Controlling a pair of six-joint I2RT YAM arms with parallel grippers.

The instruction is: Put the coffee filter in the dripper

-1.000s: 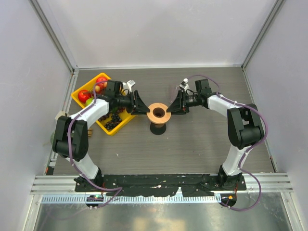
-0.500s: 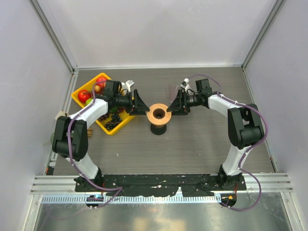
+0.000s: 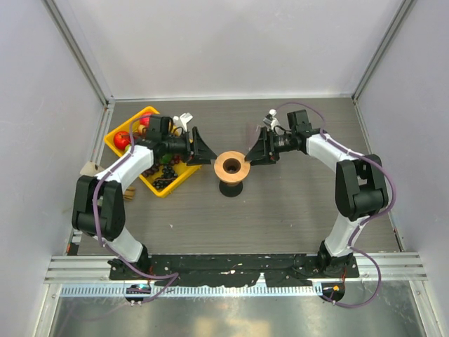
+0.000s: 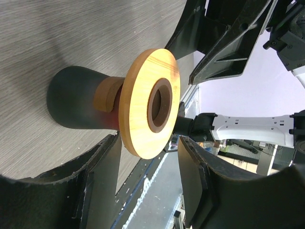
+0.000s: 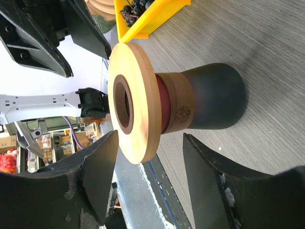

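The dripper [image 3: 231,168] stands upright mid-table, with a light-wood ring over a black base. It also shows in the left wrist view [image 4: 147,102] and in the right wrist view [image 5: 138,109]. A tan-brown lining, apparently the coffee filter [image 5: 123,102], shows inside the ring's hole. My left gripper [image 3: 208,149] is open and empty just left of the ring, with its fingers [image 4: 109,157] apart from it. My right gripper [image 3: 251,149] is open and empty just right of the ring, with its fingers [image 5: 102,157] clear of it.
A yellow fruit tray [image 3: 114,146] with red apples and dark grapes [image 3: 165,173] sits at the left behind the left arm. A bundle of tan papers [image 3: 89,168] lies at the table's left edge. Side walls close in the table.
Both arms have shifted slightly away from each other. The grippers stay open on either side of the dripper, which has not moved.
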